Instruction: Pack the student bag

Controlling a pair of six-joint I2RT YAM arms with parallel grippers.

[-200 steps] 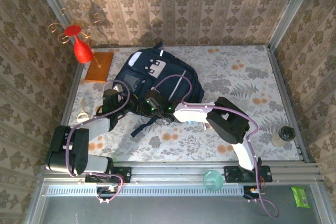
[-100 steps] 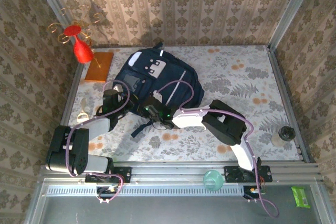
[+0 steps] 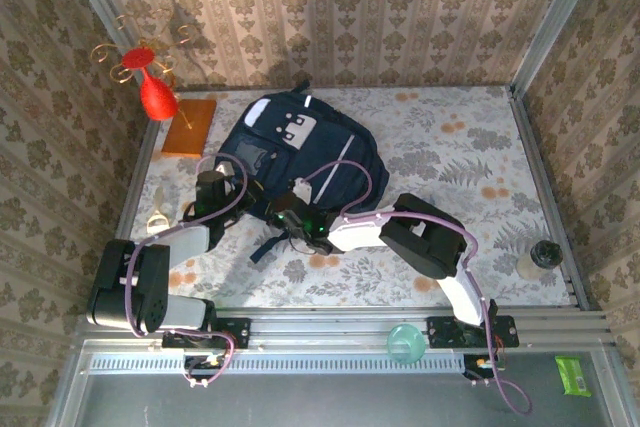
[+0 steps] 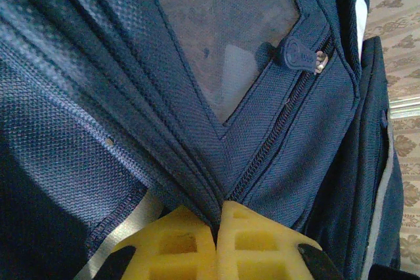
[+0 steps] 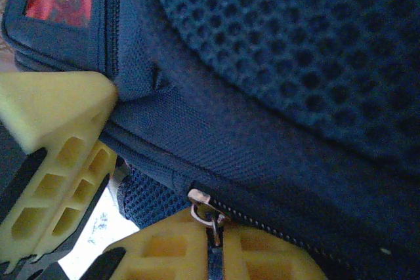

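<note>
- At the near-left corner of the student bag [image 3: 300,147], the left gripper [image 4: 218,213] is pinching a fold of fabric, fingers squeezed together. Which arm's working the zip?
- I'm guessing the right gripper [image 5: 154,159]. It's clamping the bag's near edge by the zipper pull [image 5: 209,218]. The bag's lying lengthwise away from both arms, and the table [image 3: 470,147] right of it is looking open.

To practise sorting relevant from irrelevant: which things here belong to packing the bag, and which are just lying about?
In the job: student bag, left gripper, right gripper.
Lying about: red ornament, orange board, green cup, dark-capped bottle, green packet.
</note>
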